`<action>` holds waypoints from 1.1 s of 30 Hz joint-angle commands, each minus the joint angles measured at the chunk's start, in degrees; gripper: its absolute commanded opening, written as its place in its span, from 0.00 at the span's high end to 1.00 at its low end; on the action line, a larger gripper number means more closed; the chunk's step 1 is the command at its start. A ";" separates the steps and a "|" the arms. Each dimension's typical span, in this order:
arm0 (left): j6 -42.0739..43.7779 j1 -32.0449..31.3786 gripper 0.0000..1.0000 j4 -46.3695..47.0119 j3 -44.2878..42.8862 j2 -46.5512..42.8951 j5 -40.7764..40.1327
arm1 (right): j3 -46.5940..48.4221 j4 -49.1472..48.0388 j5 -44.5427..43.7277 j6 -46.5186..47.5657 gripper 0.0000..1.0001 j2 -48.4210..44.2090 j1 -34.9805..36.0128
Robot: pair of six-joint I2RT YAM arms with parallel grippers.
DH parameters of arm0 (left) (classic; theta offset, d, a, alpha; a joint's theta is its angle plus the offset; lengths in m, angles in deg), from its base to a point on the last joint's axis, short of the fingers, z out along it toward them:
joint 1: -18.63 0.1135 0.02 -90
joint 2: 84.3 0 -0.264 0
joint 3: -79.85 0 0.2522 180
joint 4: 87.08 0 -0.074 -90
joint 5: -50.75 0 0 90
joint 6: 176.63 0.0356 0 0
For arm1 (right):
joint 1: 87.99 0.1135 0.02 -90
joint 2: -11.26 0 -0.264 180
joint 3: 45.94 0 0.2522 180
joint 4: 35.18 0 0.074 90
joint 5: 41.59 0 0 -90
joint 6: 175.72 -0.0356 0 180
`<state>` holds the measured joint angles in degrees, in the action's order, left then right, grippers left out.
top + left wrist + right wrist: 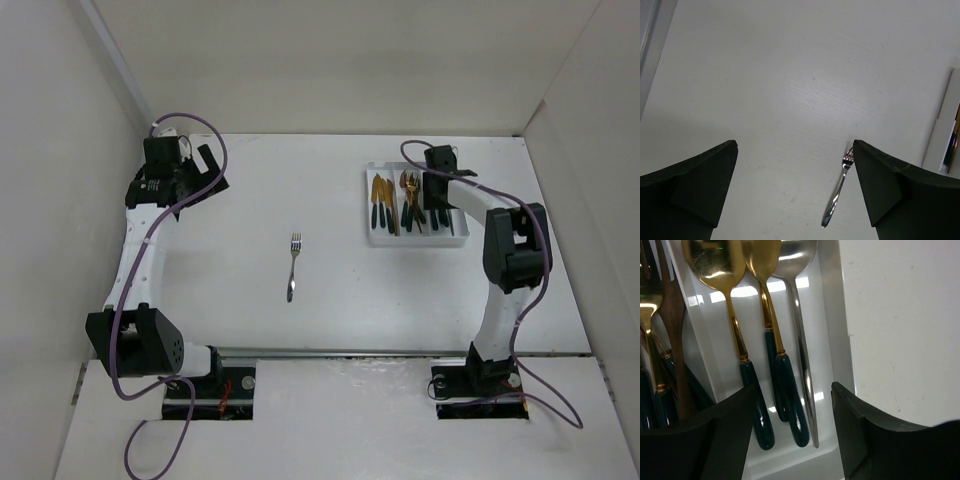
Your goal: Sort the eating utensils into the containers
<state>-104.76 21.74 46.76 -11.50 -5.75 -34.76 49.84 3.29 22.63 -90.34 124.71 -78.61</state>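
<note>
Silver fork (293, 265) alone on the white table (300, 190), just beyond one fingertip of the wide-spread, empty left gripper (795, 145), right gripper (795, 390) wide and empty over the white tray (832, 315), teal-handled gold spoons (735, 325) and a silver spoon (799, 335) lying between its fingers.

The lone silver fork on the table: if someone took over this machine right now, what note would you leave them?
Left hand: open, empty, silver fork in its view.
Right hand: open, empty, over the spoons in the white tray.
Done: every other utensil in view lies in the tray.
Left: put the fork in the tray.
</note>
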 commanded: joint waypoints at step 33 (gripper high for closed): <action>0.11 0.84 0.00 1.38 1.37 -5.95 0.96 | 22.84 14.76 0.81 -36.77 0.24 16.36 54.95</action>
<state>-104.74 21.79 46.78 -11.17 -9.60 -34.08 71.34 18.24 24.11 -125.07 138.13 -23.51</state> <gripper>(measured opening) 0.997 0.767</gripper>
